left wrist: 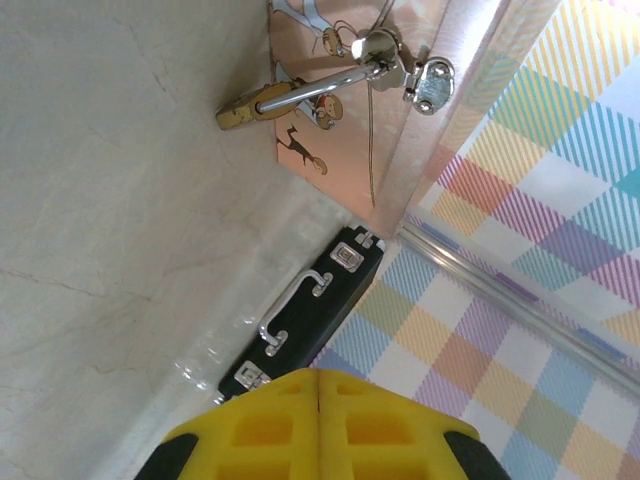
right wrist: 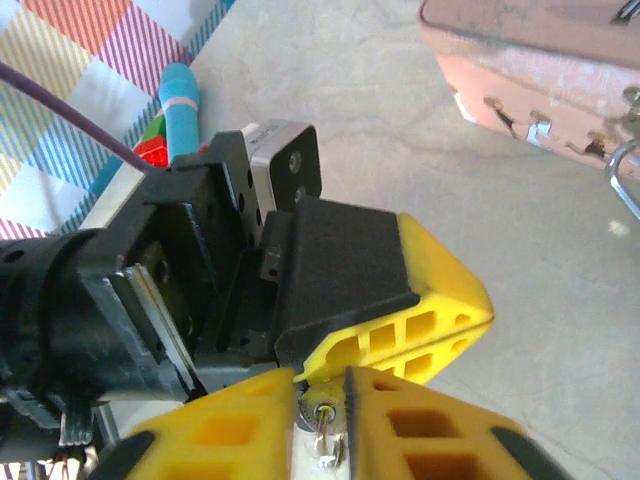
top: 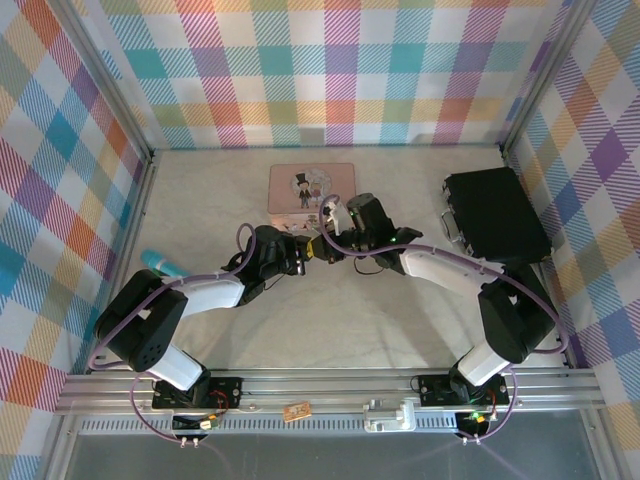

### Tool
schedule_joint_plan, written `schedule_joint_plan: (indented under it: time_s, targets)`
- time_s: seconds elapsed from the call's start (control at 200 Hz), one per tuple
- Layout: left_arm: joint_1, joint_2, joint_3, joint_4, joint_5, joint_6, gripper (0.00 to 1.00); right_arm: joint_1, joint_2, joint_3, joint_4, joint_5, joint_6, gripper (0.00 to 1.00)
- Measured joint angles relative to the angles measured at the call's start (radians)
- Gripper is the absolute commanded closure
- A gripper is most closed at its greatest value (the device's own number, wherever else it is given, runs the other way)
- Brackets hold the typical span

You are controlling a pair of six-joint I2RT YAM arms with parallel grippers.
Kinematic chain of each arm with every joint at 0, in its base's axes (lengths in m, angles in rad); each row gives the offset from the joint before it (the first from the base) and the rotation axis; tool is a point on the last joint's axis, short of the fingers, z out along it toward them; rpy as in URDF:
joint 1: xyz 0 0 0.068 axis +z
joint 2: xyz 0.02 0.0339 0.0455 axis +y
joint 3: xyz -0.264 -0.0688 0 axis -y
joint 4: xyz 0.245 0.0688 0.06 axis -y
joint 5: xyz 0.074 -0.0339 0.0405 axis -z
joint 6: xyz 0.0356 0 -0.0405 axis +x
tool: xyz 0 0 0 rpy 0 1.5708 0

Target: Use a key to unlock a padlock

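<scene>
The right fingers (right wrist: 420,440) are opening, not pinching the thin key (right wrist: 322,418) — it could twist or drop. The left fingers (right wrist: 420,320), pressed shut with nothing seen between, crowd them. Farther off, the padlock (left wrist: 246,108) hangs unheld from the pink tin's latch, likely to swing.

No text, brand, number or sign can be read anywhere; the pink tin (top: 311,187) carries a drawn top-hat figure, and any lettering beside it is too small to make out.
</scene>
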Motion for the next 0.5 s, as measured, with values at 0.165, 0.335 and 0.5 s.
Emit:
schedule_joint_plan:
  time_s: [0.165,0.335,0.5]
  targets:
    - [0.008,-0.024,0.032,-0.057,-0.012,0.251,1.00,-0.046,-0.083,-0.047,0.027,-0.024,0.056,0.57]
    - [0.008,-0.084,0.085,-0.061,-0.026,0.532,1.00,-0.082,-0.126,-0.124,0.111,-0.092,0.134,0.53]
    - [0.006,-0.099,0.089,-0.004,-0.023,0.698,1.00,-0.083,-0.119,-0.190,0.238,-0.185,0.215,0.57]
